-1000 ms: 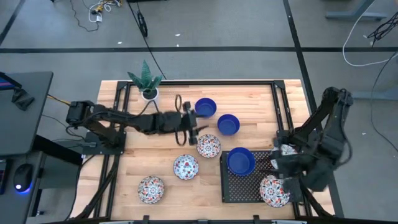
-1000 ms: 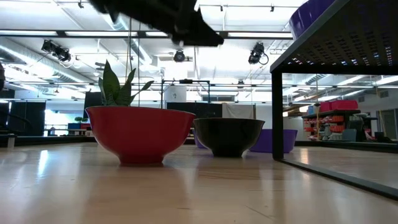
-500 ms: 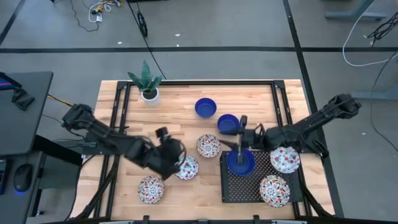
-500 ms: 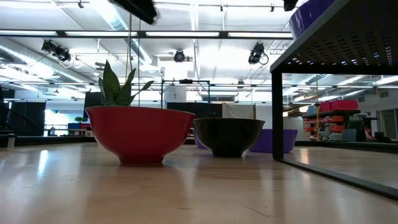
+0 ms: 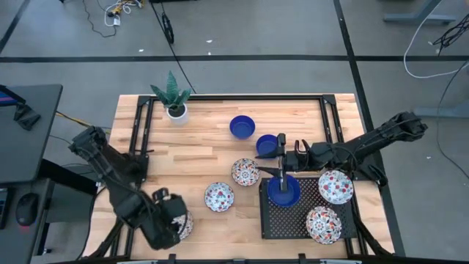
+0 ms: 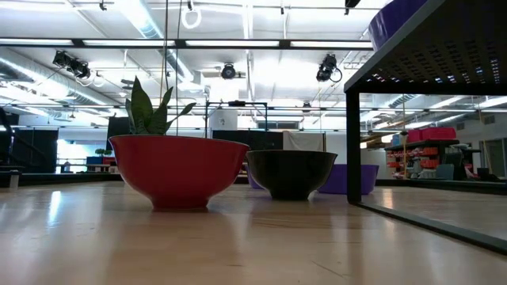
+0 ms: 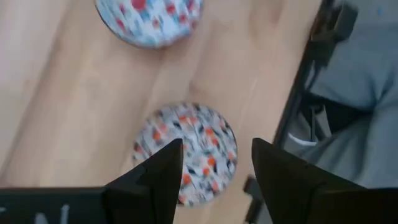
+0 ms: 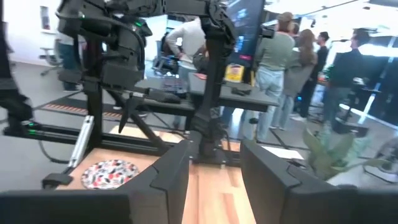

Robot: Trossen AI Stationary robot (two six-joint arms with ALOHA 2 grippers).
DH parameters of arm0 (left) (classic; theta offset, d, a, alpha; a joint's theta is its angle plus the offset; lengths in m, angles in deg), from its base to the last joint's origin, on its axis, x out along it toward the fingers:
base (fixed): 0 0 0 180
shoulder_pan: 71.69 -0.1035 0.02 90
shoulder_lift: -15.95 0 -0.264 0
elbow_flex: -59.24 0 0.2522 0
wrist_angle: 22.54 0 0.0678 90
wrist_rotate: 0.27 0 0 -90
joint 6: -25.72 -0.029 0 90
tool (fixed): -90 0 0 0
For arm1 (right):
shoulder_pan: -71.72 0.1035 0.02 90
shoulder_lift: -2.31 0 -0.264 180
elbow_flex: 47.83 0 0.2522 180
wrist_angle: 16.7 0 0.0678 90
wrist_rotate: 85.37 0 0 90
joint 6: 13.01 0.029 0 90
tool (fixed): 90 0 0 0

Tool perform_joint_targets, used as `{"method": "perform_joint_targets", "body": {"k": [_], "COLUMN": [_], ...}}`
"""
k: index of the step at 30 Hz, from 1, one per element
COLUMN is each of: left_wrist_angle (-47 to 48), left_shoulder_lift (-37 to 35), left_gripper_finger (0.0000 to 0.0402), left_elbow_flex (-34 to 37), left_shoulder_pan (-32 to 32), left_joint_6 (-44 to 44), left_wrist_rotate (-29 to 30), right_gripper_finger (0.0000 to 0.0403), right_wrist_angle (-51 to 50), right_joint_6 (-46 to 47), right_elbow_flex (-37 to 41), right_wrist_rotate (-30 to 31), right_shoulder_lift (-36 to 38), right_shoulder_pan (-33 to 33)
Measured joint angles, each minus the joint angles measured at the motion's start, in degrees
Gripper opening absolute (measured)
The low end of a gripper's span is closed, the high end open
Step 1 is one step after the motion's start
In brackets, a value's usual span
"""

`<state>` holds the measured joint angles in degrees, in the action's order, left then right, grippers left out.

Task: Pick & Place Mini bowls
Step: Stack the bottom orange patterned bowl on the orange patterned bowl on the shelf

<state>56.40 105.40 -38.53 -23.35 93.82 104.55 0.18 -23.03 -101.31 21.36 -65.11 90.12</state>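
- Left gripper (image 5: pixel 170 220): positioned over the table's near-left corner, directly above a floral mini bowl (image 7: pixel 186 151). Fingers (image 7: pixel 155 180) are apart, with the bowl showing in the gap between them and no contact visible.
- A second floral bowl (image 5: pixel 219 196) rests on the wood (image 5: pixel 198 158) a short way beyond the left gripper, toward the table centre; a third (image 5: pixel 245 171) lies farther on in the same direction.
- Right gripper (image 5: pixel 283 158): extended over the table centre, hovering between a blue mini bowl on the wood (image 5: pixel 268 145) and a blue bowl on the black perforated rack (image 5: pixel 283 191). Fingers (image 8: pixel 171 177) are spread and empty.
- Two floral bowls sit on the rack behind the right gripper, on the arm's base side: one (image 5: pixel 335 186) beside the forearm, one (image 5: pixel 323 224) at the rack's near corner.
- Another blue bowl (image 5: pixel 242 126) stands on the wood just beyond the right gripper, toward the potted plant (image 5: pixel 174 97).
- People (image 8: pixel 273 68) stand in the room beyond the table.
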Motion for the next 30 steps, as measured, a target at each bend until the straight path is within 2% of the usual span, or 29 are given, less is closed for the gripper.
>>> {"method": "perform_joint_targets", "body": {"k": [5,17,30], "left_wrist_angle": [-1.04,-8.21,-8.95], "left_shoulder_lift": [4.54,17.47,21.99], "left_gripper_finger": [0.0196,0.0196,0.0196], "left_elbow_flex": [0.00,0.02,0.04], "left_shoulder_pan": [3.51,6.09,6.68], "left_joint_6": [2.12,6.01,12.54], "left_wrist_rotate": [-2.94,-3.54,-2.90], "right_gripper_finger": [0.0144,0.0144,0.0144], "right_wrist_angle": [-0.63,0.21,0.22], "right_joint_6": [0.00,-4.52,-5.93], "right_elbow_flex": [0.00,0.00,0.00], "right_wrist_rotate": [-1.55,-1.48,-1.37], "right_shoulder_lift": [0.00,0.00,0.00], "right_shoulder_pan": [0.00,0.00,0.00]}}
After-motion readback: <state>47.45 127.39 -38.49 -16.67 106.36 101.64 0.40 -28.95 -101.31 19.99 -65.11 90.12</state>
